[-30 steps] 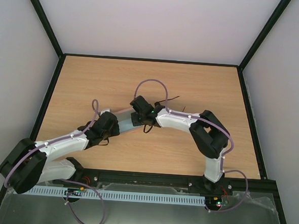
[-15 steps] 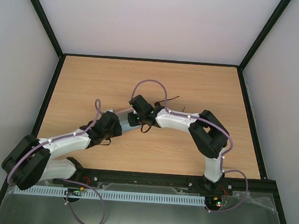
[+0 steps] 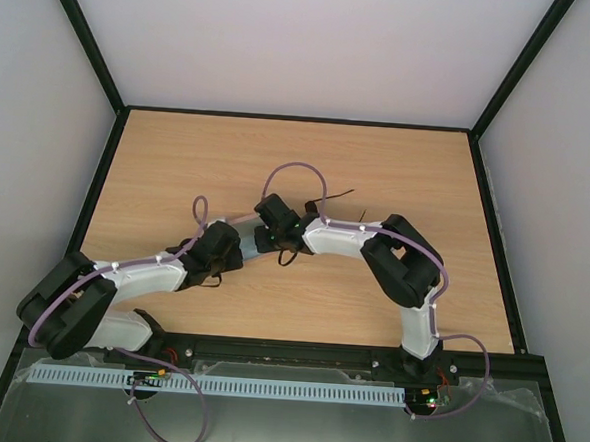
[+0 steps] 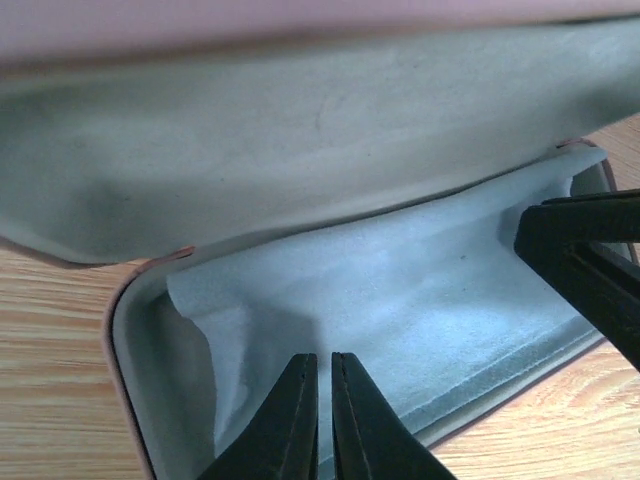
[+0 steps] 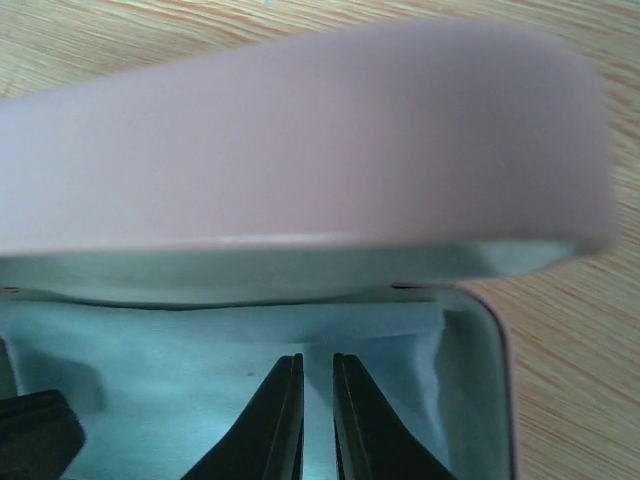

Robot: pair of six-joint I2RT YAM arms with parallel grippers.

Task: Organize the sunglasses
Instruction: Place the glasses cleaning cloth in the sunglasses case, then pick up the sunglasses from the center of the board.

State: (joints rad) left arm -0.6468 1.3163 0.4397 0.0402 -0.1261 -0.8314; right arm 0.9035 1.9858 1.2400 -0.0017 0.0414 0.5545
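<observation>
The sunglasses [image 3: 335, 194] lie on the wooden table [image 3: 178, 164], just beyond the right arm's wrist and outside the case. In the top view only their thin dark wire temples show, two fine lines angling away toward the far right. The lenses are hidden under the arm.

Both arms meet near the table's middle over the pink case [image 5: 300, 140], which stands open with its rounded lid raised on the hinge and a pale grey-green lining inside. A light blue cloth [image 4: 400, 290] is spread across the bottom tray, its edges rumpled against the walls.

The left gripper [image 4: 325, 358] points into the tray above the cloth, its fingers drawn almost together with only a slit between them and nothing seen caught there. The right gripper [image 5: 315, 360] enters from the opposite side in the same way — fingers narrow, a thin gap, tips over the cloth. Whether either tip touches the cloth cannot be told.
</observation>
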